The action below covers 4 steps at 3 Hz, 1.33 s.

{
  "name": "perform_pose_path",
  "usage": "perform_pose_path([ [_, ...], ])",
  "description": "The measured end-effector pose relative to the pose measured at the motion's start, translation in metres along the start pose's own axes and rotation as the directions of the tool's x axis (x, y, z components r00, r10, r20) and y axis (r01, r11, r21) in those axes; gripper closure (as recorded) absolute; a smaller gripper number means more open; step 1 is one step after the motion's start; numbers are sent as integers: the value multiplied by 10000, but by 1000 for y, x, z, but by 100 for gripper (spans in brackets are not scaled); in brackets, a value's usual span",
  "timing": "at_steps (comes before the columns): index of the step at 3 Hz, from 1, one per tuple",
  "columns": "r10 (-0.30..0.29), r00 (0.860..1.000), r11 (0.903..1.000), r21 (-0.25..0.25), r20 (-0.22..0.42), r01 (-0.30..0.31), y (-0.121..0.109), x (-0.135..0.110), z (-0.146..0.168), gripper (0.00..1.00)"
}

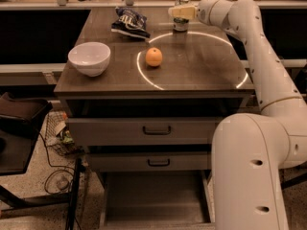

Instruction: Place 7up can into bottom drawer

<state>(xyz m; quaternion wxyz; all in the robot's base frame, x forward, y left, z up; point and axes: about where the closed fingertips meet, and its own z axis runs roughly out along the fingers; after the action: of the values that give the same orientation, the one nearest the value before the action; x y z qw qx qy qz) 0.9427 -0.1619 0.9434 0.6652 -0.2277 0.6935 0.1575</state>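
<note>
Standing open nearest the camera, the bottom drawer (153, 195) is pulled out below the cabinet, a wide grey tray with low side walls, and nothing shows inside it. Above it sit two shut grey drawers, the lower drawer (158, 163) and the upper drawer (157, 130), each with a dark bar handle at its middle. The robot's bulky white body (249, 171) fills the near right, beside the cabinet.

On the brown worktop (192, 71) a thin bright ring (144, 75) is drawn across the right and middle part. A white bowl (89, 57) stands upright close to the near left corner. An orange (154, 57) lies near the middle of the worktop, right of the bowl and apart from it, just inside the ring's left arc. Further back, a dark blue chip bag (130, 23) lies flat near the far edge, left of the middle.

The 7up can (181, 26) stands upright at the far edge, right of the middle, on the ring's far arc and well apart from the drawer below. The white arm (261, 56) reaches from the right side across the far right corner, and its cream-coloured claw (178, 12) sits at the can's upper part, pointing left. The claw is open and does not grip the can.
</note>
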Motion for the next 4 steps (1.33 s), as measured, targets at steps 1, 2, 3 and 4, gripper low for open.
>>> perform_pose_path([
  [1, 239, 9997, 9997, -91, 85, -239, 1, 7, 8, 0],
  [2, 380, 9993, 9992, -108, 70, -379, 1, 15, 15, 0],
  [3, 532, 9983, 9986, -18, 251, -531, -1, 23, 23, 0],
  [4, 544, 9967, 9984, 91, 611, -550, -5, 23, 28, 0],
])
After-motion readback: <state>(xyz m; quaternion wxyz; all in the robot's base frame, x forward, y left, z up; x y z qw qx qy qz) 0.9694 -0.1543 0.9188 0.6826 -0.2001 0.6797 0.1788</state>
